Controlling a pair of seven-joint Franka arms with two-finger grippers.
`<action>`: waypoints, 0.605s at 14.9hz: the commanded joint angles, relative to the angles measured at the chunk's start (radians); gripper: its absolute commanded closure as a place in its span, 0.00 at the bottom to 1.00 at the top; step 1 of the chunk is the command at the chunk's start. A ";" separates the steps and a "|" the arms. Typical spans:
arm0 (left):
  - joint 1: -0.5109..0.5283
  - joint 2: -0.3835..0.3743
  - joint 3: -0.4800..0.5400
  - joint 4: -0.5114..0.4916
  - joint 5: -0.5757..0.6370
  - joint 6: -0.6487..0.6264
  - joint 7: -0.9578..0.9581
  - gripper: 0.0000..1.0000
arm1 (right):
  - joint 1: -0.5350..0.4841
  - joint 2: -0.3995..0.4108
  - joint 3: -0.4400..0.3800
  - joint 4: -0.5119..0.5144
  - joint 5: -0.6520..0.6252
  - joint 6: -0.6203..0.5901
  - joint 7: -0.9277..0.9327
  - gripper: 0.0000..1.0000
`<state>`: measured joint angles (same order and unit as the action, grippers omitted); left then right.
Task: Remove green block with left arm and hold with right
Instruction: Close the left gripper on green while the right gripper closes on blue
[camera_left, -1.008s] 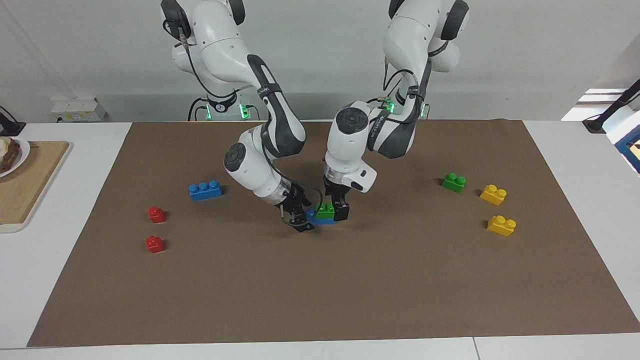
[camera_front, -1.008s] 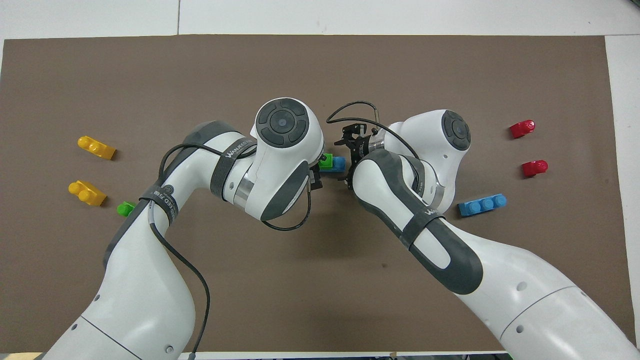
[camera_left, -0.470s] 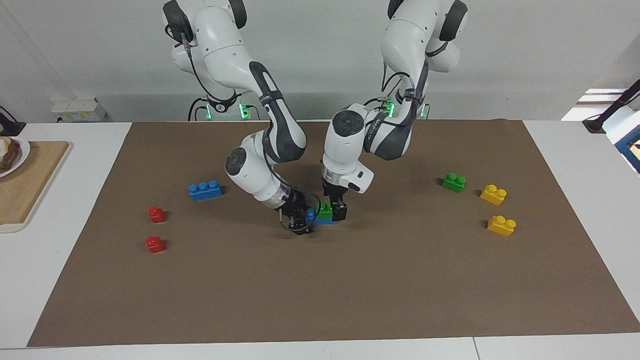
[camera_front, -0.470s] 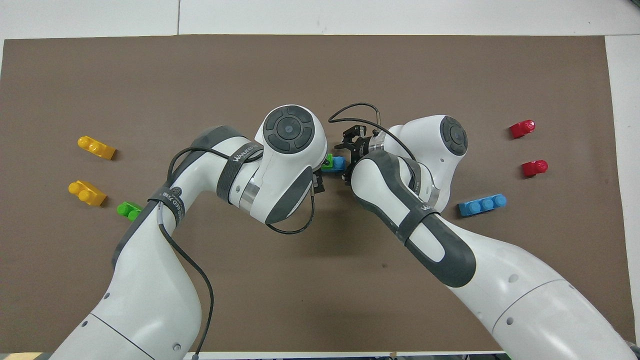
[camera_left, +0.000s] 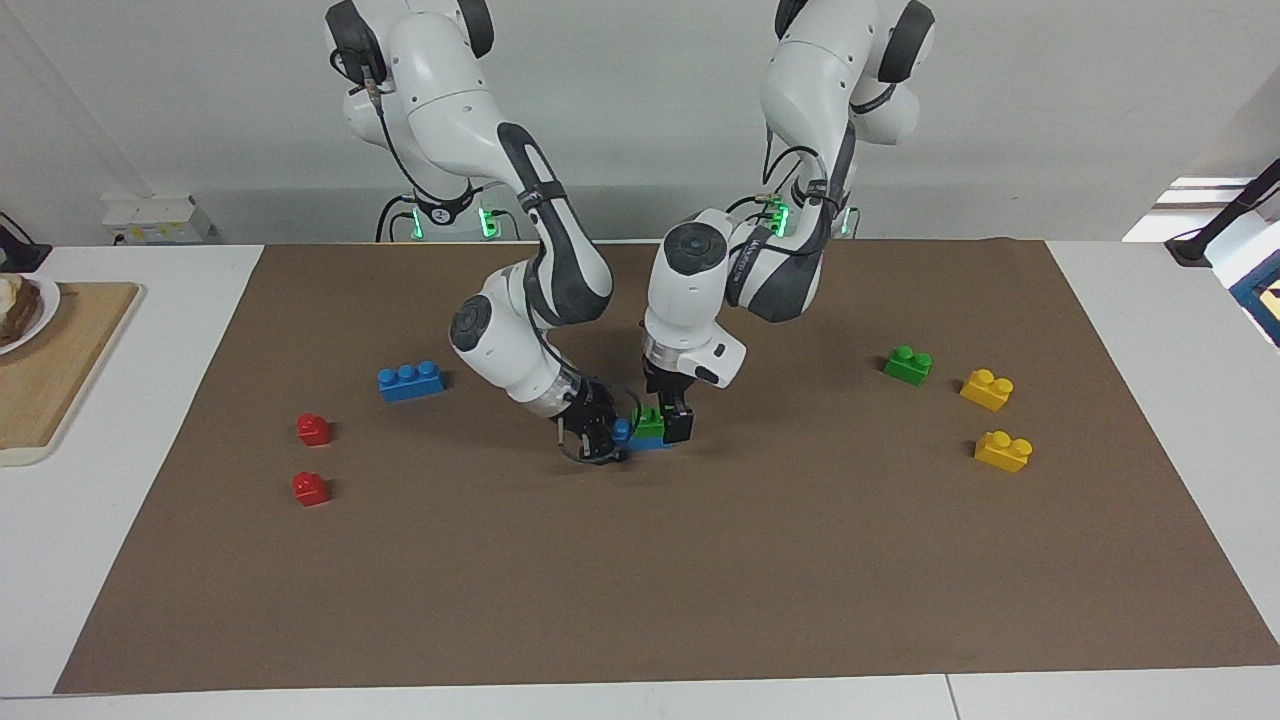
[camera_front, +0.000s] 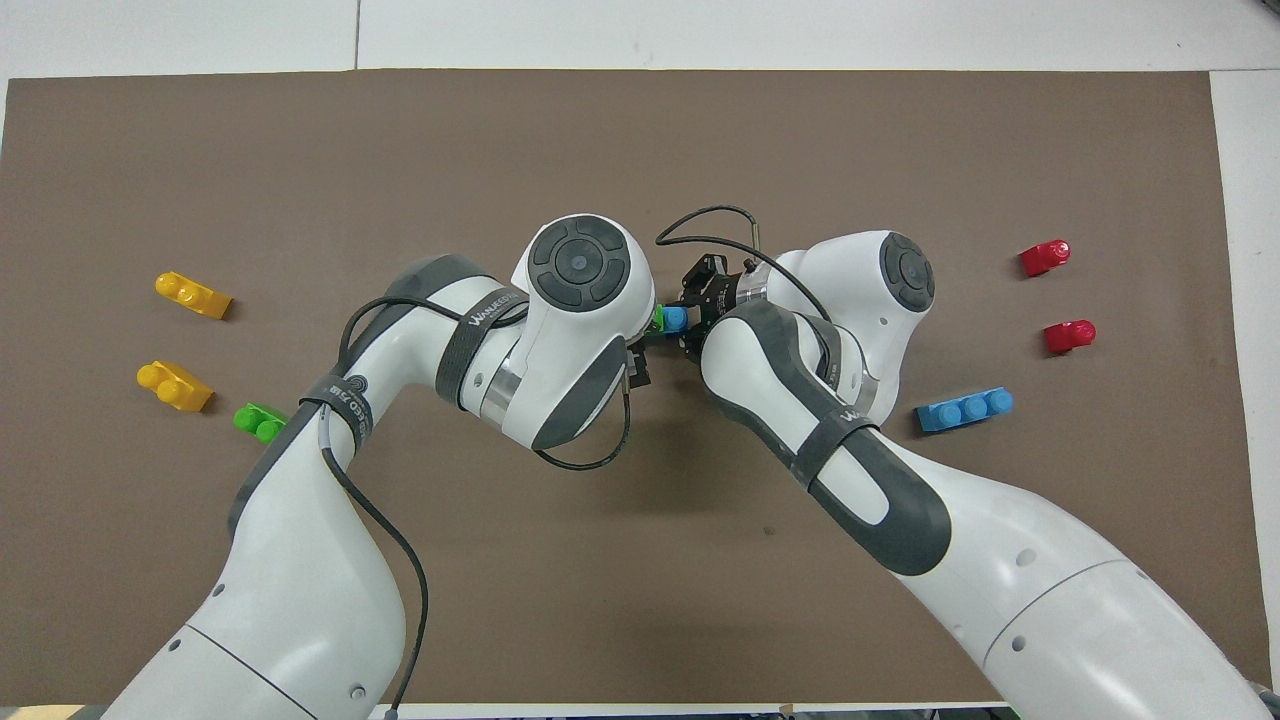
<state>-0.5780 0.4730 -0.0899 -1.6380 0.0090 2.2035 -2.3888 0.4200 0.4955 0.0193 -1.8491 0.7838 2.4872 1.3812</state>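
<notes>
Brown matting covers the white worktop, flat and dull, with hard glossy toy bricks scattered on it. At the middle, the green block sits pressed onto a blue brick whose free stud shows at the end toward the right arm. The right end effector, with its silver wrist ring and thin wire loop, comes in low and slanted and has closed tight at that bare blue end, so by my reading it pins the base. The left end effector hangs straight down over the green block with its narrow black fingers wide, one showing beside the block at the end away from the right end effector; whether they touch it I cannot tell. The step in hand looks like bracing and straddling before the pull. Next, the left fingers would need to close on the block's smooth side walls below the two round studs and lift straight up, since the studs grip by friction and a tilted pull might drag the base along. Well away from both end effectors lie a second green brick, two yellow bricks, a longer blue brick and two small red pieces.
</notes>
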 joint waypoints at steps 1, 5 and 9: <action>-0.019 -0.008 0.018 -0.028 0.016 0.022 -0.023 0.00 | 0.016 0.000 -0.001 -0.010 0.026 0.042 -0.010 1.00; -0.019 -0.010 0.018 -0.026 0.022 0.006 -0.023 0.18 | 0.016 0.000 -0.001 -0.013 0.026 0.050 -0.008 1.00; -0.020 -0.010 0.016 -0.013 0.034 -0.022 -0.021 1.00 | 0.020 0.000 -0.001 -0.024 0.026 0.071 -0.013 1.00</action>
<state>-0.5804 0.4731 -0.0882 -1.6460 0.0238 2.2000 -2.3908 0.4312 0.4959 0.0194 -1.8528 0.7838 2.5193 1.3811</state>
